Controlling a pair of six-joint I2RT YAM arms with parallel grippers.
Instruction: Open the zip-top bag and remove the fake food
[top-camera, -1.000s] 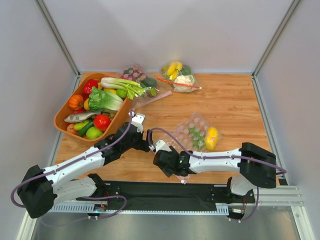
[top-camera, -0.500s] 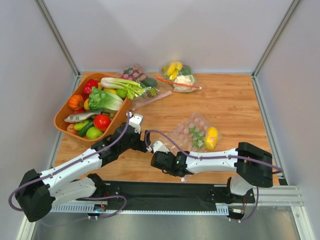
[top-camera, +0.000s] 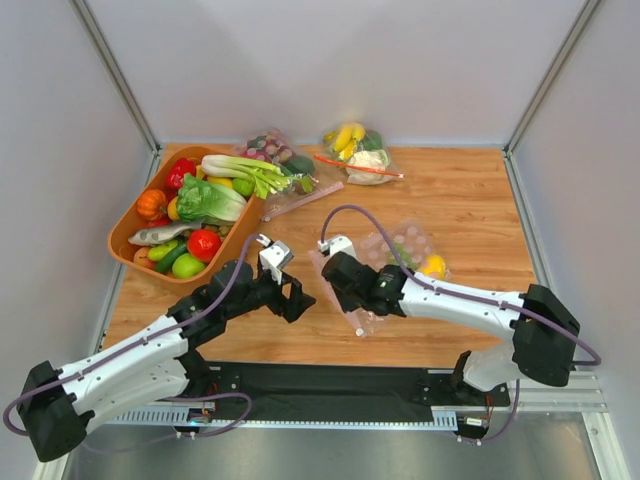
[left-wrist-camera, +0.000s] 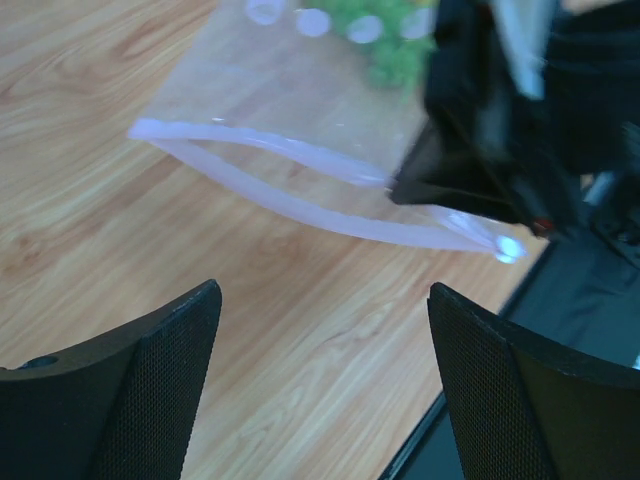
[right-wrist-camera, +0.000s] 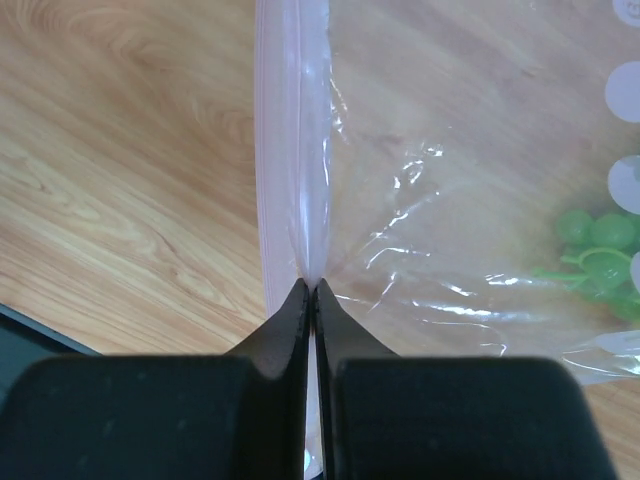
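The zip-top bag (top-camera: 395, 262) lies on the table, its zip edge held up, right of centre, with green grapes (top-camera: 402, 256) and a yellow piece (top-camera: 433, 266) inside. My right gripper (top-camera: 345, 290) is shut on one lip of the bag's pink zip strip (right-wrist-camera: 285, 150), pinched at the fingertips (right-wrist-camera: 300, 300). Green grapes (right-wrist-camera: 598, 250) show through the plastic. In the left wrist view the bag's mouth (left-wrist-camera: 285, 185) gapes slightly. My left gripper (left-wrist-camera: 322, 300) hovers open above bare wood just short of it and holds nothing. A long pale-green stalk (top-camera: 243, 168) lies across the orange basket.
An orange basket (top-camera: 125, 222) of fake vegetables stands at the left. Two other clear bags lie at the back, one with dark grapes (top-camera: 272, 150) and one with a banana and cauliflower (top-camera: 358, 150). The black base rail (top-camera: 330, 385) runs along the near edge.
My right gripper has shut on the bag's zip lip and moved away from the near edge, drawing the bag with it. My left gripper has swung right toward the bag's mouth.
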